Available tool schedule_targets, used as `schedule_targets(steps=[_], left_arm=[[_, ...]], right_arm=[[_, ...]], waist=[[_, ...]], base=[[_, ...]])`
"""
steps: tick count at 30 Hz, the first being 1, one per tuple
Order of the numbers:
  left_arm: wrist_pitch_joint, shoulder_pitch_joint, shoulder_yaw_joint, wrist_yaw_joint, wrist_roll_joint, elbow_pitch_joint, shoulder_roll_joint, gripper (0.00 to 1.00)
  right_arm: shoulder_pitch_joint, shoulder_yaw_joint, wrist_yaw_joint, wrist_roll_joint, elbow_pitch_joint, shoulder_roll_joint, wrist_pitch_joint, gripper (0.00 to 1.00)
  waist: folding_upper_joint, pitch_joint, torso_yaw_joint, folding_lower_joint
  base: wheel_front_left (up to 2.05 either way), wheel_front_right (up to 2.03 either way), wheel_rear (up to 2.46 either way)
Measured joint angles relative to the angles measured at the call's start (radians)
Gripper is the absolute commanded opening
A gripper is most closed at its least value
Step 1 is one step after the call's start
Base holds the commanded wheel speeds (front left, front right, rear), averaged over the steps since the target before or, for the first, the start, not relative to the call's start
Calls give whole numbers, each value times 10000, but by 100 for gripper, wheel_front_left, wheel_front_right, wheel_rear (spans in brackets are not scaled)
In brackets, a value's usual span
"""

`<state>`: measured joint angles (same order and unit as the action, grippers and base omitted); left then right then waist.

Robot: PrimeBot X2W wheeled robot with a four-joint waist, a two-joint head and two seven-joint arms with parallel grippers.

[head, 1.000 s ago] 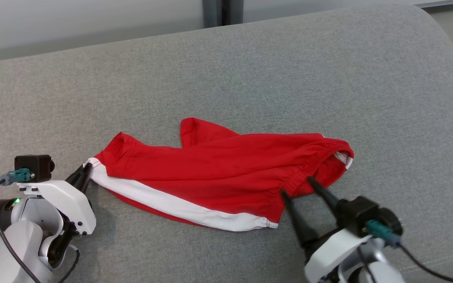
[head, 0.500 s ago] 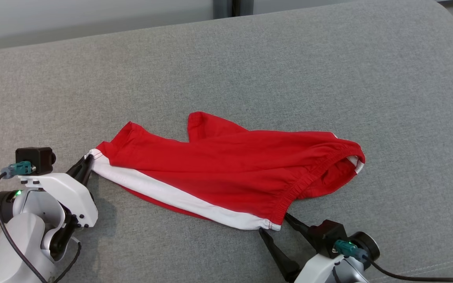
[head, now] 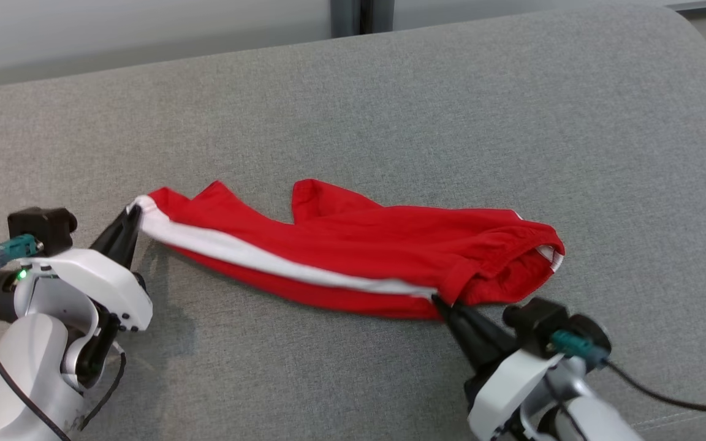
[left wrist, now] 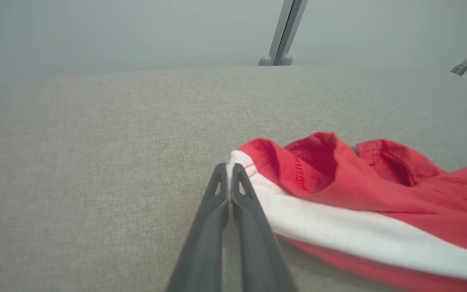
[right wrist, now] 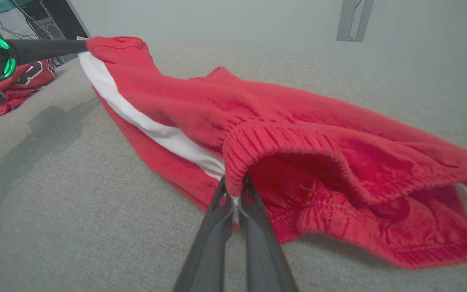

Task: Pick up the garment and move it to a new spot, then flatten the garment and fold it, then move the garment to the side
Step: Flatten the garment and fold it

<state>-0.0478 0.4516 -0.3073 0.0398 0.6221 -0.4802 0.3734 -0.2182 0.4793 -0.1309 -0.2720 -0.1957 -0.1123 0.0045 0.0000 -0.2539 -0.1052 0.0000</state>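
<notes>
The garment [head: 353, 245] is a pair of red shorts. It lies across the middle of the gray cushion [head: 390, 110], stretched from one side to the other.

The left tool [head: 136, 211] is pinched shut on the leg end, right at the tip of the white stripe [head: 255, 257]. In the left wrist view the two fingers [left wrist: 217, 202] press together with the white cloth between them. The right tool [head: 440, 301] is pinched shut on the stretchy waistband [right wrist: 282, 138], where the stripe ends. So both tools hold the same long edge, one at each end. That edge is lifted a little off the cushion, and the rest of the shorts rest on it.

I think this is the flatten and fold part of the job. The shorts are not flat yet: the far leg [head: 310, 196] pokes up and the waist end is bunched and open.

Next, both tools need to move together, at the same speed. They should pull the stripe edge straight and tight. Then the cloth can lie down smooth, or fold over neatly. If one tool goes faster, the shorts may twist or slip out.
</notes>
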Motion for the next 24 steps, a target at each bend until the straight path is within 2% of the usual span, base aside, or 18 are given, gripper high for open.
schedule_targets(steps=[7, 8, 16, 24], left_arm=[[-46, 57, 119, -437, -125, 2230, 207, 0], [-46, 57, 119, -437, -125, 2230, 207, 0], [-391, 491, 280, -1124, -456, 5344, 407, 0], [-959, 1522, 88, -1425, -1047, 7333, 600, 0]], right_arm=[[-559, -932, 0, -1352, 1931, -449, 892, 0], [-559, -932, 0, -1352, 1931, -449, 892, 0], [-1533, -2261, 2, -2801, 4040, -1005, 1962, 0], [-2443, -2717, 2, -3294, 4997, -1294, 2945, 0]], waist=[[0, 386, 57, 0], [0, 386, 57, 0], [0, 893, 193, 0], [0, 1403, 317, 0]], base=[[0, 0, 0], [0, 0, 0], [0, 0, 0], [0, 0, 0]])
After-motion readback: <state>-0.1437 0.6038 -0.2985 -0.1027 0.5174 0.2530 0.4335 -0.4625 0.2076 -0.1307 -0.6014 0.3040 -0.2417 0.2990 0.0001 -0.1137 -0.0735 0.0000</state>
